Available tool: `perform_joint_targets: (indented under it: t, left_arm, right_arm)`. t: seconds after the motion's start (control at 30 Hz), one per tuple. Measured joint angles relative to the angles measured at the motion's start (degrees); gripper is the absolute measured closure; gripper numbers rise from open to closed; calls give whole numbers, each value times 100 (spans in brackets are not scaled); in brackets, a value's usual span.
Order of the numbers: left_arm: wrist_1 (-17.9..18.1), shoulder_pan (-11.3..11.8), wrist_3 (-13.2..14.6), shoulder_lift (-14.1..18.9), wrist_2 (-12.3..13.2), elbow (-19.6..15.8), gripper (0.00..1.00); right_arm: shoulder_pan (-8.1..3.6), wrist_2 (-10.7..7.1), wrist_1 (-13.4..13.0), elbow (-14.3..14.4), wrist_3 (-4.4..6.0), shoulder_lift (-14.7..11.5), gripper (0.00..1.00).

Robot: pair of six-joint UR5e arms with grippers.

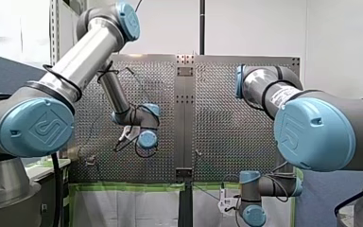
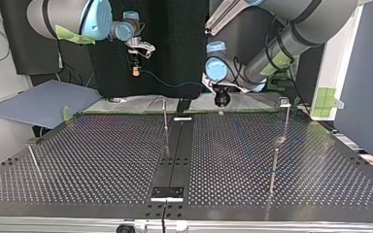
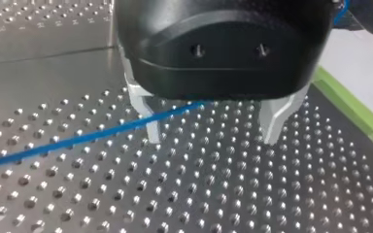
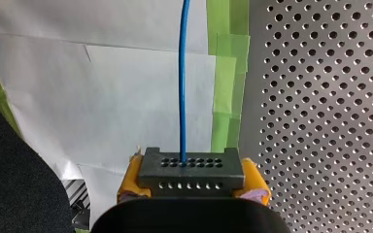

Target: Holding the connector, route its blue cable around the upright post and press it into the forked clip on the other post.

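Closest to the right wrist camera, a black connector (image 4: 187,171) with rows of small holes sits clamped between the yellow pads (image 4: 132,180) of my right hand (image 4: 190,187). Its blue cable (image 4: 182,82) leaves the connector's middle and runs straight ahead over white paper (image 4: 102,97). That puts it just beside the perforated counter (image 4: 330,121) rather than above it.

In the top view this hand hangs raised beyond the counter's far edge, at the view's left. The cable sags from it across to my left hand (image 3: 212,127), which is low over the counter near that same edge. The left hand's metal fingers (image 3: 274,121) stand wide apart. The cable passes by one finger and under the black body, and nothing grips it.

By the look of it, routing has not begun, since the cable touches no post. The next move calls for bringing the connector in over the counter so the cable bends round the thin post (image 2: 165,124) near the middle. From there it would cross to the second post (image 2: 285,121) at the top view's right. That post's small pale head may be the forked clip, but it is too small to be sure.

Whether the cable lies between the left fingers or just behind them is hidden by the hand's body. The front view shows neither hand's fingertips clearly.
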Motion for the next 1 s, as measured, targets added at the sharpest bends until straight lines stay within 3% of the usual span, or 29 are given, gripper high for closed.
perform_joint_targets:
  t: [0.27,0.63,1.0]
  left_arm:
    - [92,-153,-52,-366,13,75,2]
    - [158,-302,-503,-894,164,307,2]
    - [-20,-396,-547,-1431,89,710,2]
  right_arm:
    - [1,-2,1,0,-2,0,100]
    - [3,1,-5,1,-2,1,100]
    - [14,-1,-1,1,-6,1,100]
